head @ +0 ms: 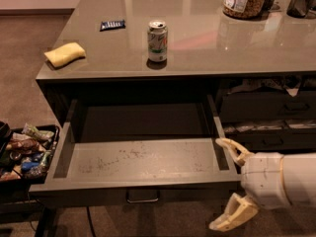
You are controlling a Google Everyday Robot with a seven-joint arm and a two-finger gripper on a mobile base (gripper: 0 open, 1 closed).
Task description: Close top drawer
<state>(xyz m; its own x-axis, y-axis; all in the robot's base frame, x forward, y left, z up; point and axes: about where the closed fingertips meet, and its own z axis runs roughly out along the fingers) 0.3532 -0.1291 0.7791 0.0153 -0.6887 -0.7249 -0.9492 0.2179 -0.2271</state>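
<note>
Both jaws gape just right of the top drawer (143,161).

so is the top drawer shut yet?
No, open. The top drawer is pulled far out, its speckled floor exposed and bare. The pincer is open at its front right corner.
</note>
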